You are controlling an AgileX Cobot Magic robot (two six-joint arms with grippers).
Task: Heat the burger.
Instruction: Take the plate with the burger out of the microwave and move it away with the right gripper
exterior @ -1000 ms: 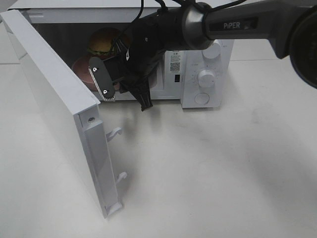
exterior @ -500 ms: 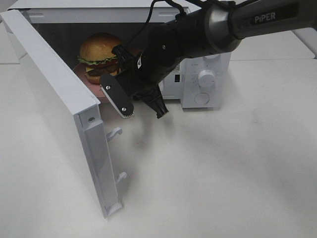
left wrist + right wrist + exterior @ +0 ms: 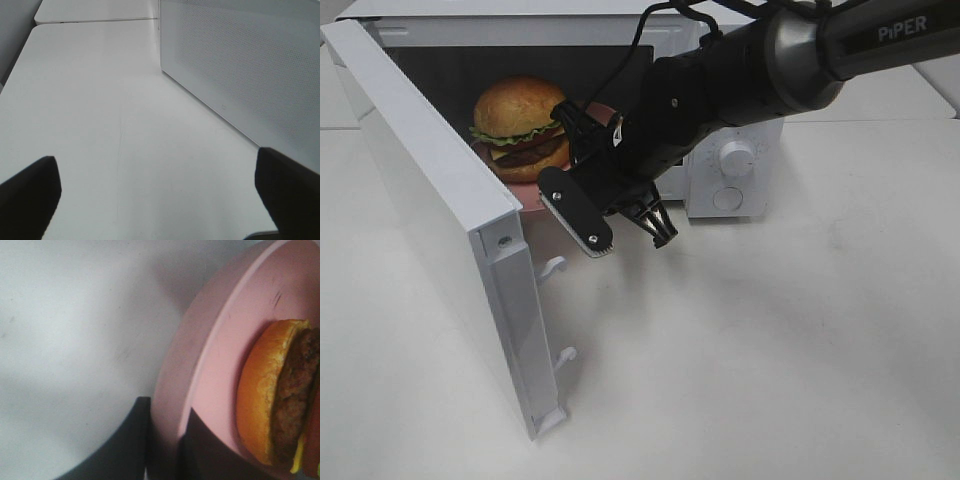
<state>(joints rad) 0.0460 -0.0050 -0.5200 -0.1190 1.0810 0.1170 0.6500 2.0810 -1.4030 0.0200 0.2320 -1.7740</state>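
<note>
White microwave door (image 3: 440,200) stands open left of the burger (image 3: 520,125), right arm (image 3: 720,90) alongside.

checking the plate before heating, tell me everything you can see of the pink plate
The pink plate is round, smooth and matte, plastic by its look, with a raised rim and a few dark scuffs. It is held up at the mouth of the open microwave, partly out of the cavity, with the burger sitting on it. The right gripper is closed on its rim, one finger on each face of the edge. In the high view the arm hides most of the plate; pink shows only under the burger and to its right.
</note>
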